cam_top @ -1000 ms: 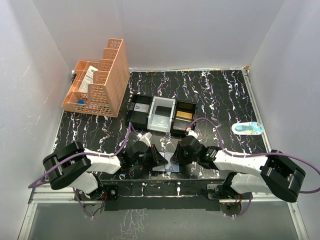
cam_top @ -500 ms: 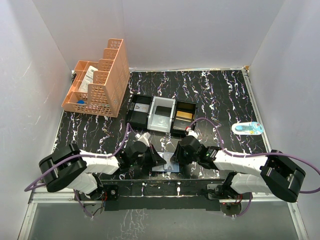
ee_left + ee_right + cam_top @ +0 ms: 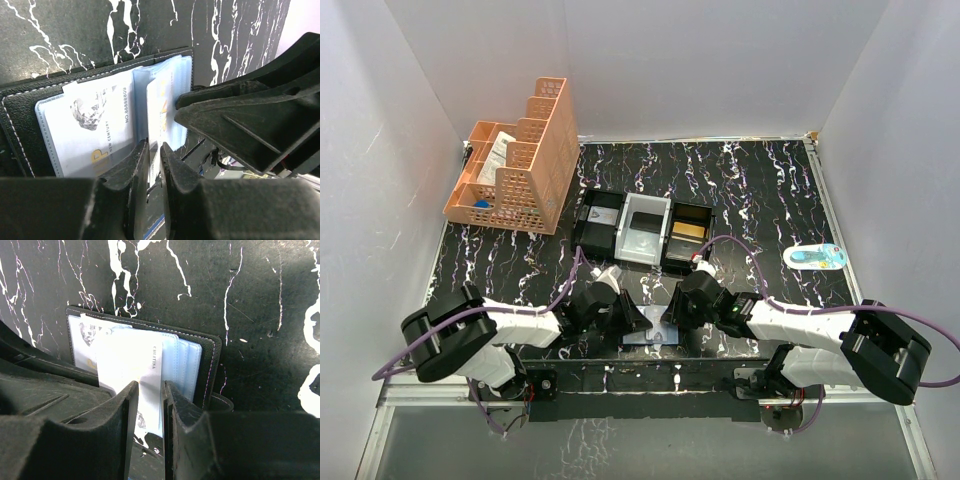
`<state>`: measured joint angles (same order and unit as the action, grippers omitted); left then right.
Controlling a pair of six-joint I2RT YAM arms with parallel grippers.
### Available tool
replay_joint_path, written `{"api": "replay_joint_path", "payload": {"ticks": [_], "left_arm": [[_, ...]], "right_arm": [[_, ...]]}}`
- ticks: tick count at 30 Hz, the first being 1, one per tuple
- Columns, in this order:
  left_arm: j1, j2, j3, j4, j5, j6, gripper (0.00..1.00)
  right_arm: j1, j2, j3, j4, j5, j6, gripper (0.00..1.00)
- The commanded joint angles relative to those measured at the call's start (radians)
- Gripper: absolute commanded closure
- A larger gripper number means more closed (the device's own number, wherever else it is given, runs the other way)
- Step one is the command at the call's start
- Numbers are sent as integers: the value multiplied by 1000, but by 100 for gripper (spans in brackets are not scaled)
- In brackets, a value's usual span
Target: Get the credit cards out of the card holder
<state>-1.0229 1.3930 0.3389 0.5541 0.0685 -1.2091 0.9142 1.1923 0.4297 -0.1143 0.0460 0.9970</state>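
The card holder lies open at the table's near edge between both grippers. Its dark stitched cover holds clear sleeves with pale blue cards. My left gripper comes at it from the left. In the left wrist view its jaws are pinched on the edge of a lifted white card. My right gripper reaches in from the right. In the right wrist view its jaws stand a narrow gap apart over that white card, not clamping it. The holder's black tab shows beside the right finger.
A black-and-white three-compartment tray stands just behind the holder. An orange basket organiser is at the back left. A small blue-and-white object lies at the right. The table's front edge is just below the holder.
The left arm has shifted slightly. The holder and the right gripper stay where they were.
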Motion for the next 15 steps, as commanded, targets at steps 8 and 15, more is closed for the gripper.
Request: {"api": "replay_joint_path", "payload": {"ticks": [8,15], "left_arm": [[4,60,4,150,24,-44,90],[4,52,-8,142,15,-52,100]], "right_arm": [[-9,7,-12,-12,26,-12,76],[-9,2,-12,-17,30,-15,76]]}}
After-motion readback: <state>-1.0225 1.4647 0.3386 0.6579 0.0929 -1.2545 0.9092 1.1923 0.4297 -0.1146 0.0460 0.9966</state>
